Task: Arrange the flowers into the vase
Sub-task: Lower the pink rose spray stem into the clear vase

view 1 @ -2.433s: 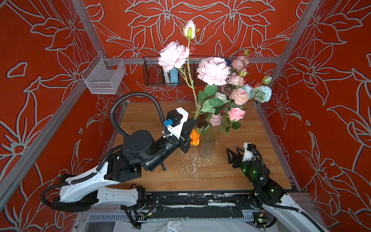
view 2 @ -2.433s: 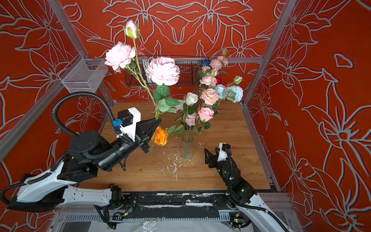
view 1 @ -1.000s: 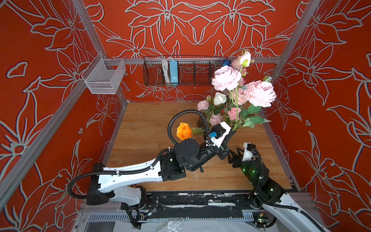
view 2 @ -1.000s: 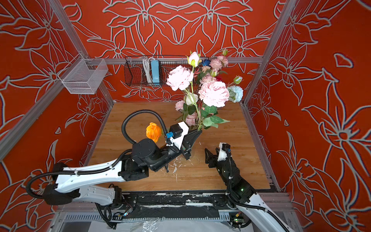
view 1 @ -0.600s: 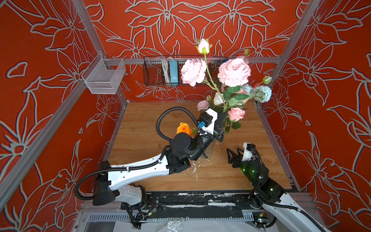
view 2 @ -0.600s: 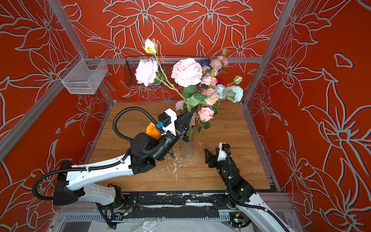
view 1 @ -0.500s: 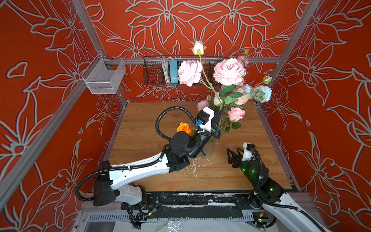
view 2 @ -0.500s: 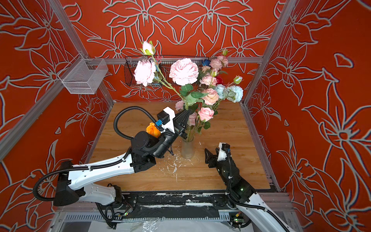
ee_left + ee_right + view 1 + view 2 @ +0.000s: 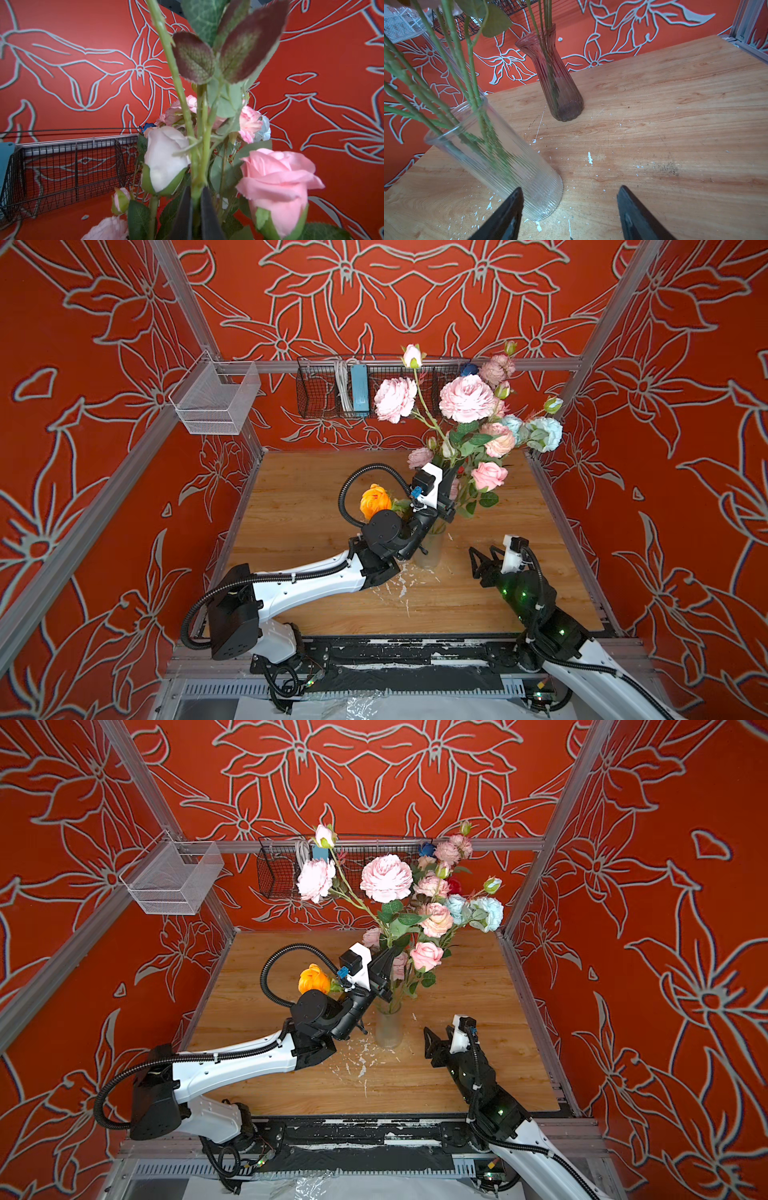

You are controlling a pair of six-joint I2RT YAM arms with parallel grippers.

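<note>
Left gripper, clamped tight on the green stem of a pink peony spray, poised above the clear vase at mid-table, where the other flowers stand. Right gripper, jaws wide apart and empty, sits low just right of the vase, over the near part of the wooden table.

The vase stands mid-counter with the flowers in it, and a second vase stands behind. The left pincer is above the vase's rim among the stems. The right pincer is just right of the vase. A wire basket hangs on the back wall.
</note>
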